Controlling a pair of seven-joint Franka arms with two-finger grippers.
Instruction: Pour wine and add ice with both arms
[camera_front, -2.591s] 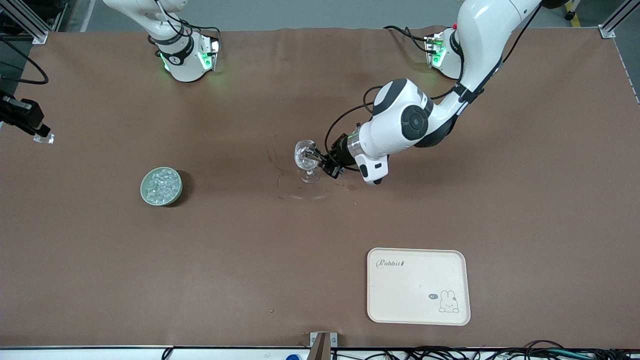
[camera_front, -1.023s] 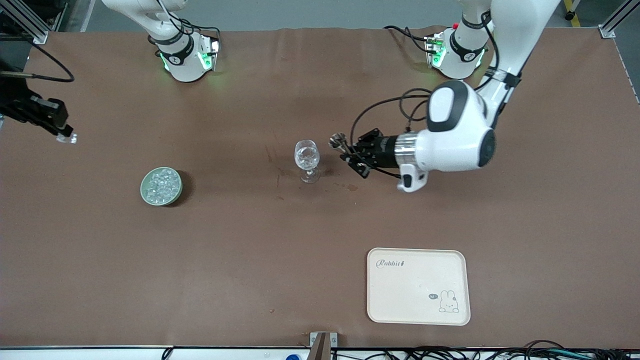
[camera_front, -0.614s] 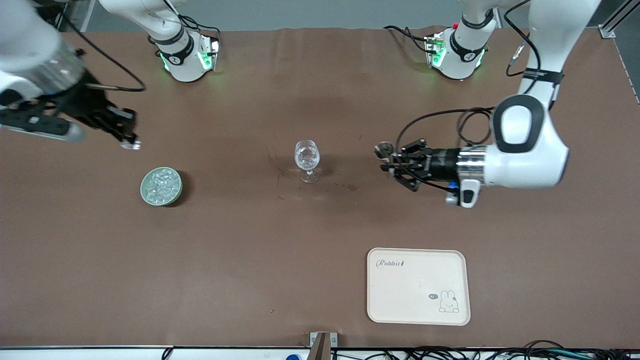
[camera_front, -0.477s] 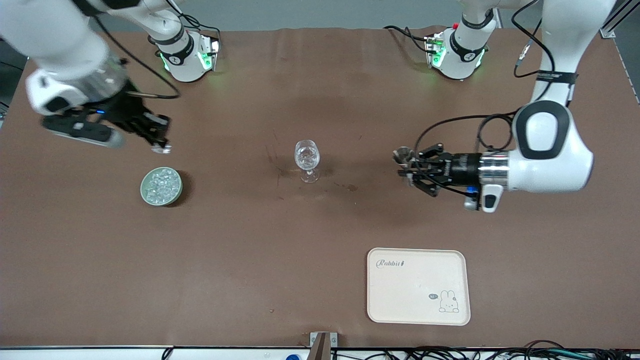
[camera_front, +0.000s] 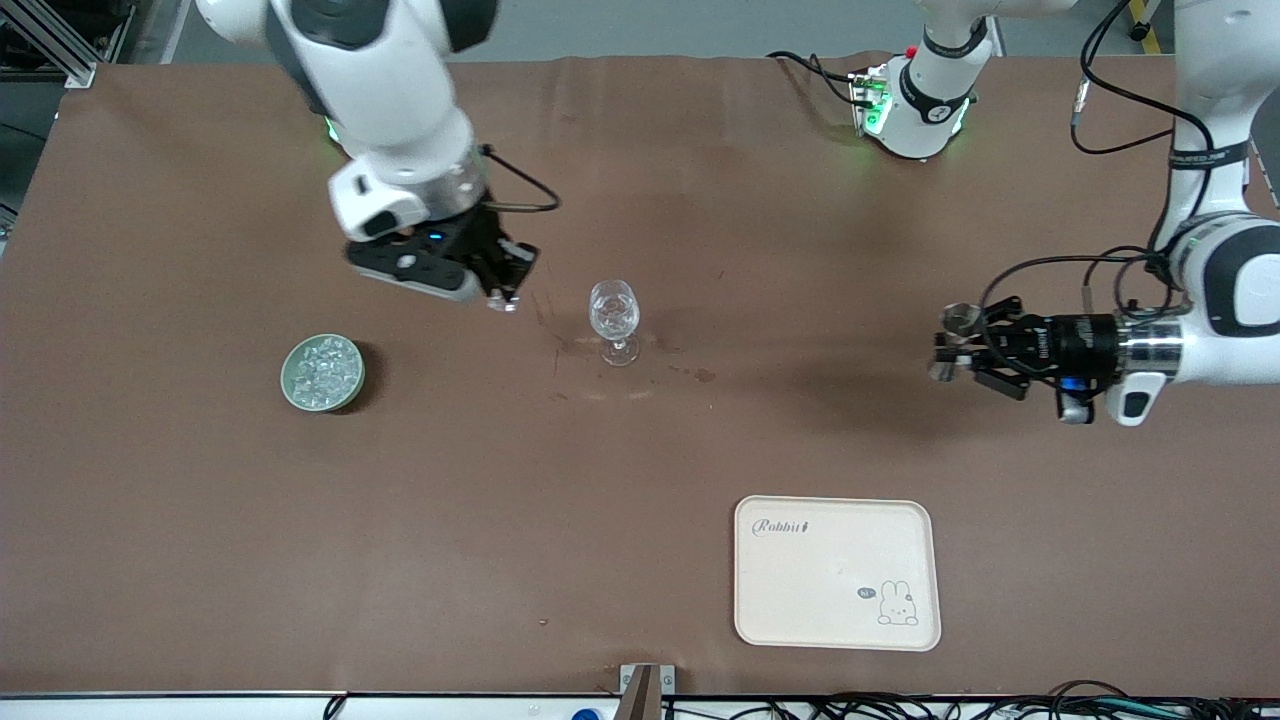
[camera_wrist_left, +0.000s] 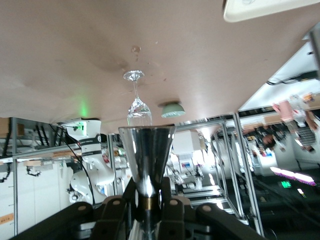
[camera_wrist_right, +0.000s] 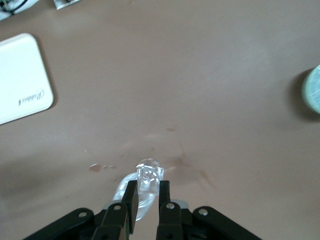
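Brown matte table (camera_front: 640, 480); right pincer (camera_front: 503, 298) pinching clear ice cube (camera_wrist_right: 149, 174); left pincer (camera_front: 948, 345) gripping steel jigger (camera_wrist_left: 146, 156).

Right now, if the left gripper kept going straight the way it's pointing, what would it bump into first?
Probably the wine glass. The left gripper, shut on a small metal cup, points level across the table toward it, with only bare tabletop between. Its height is hard to judge, so it might pass above.

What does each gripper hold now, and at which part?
The right gripper pinches one ice cube by its sides. The left gripper grips a metal measuring cup at its narrow waist.
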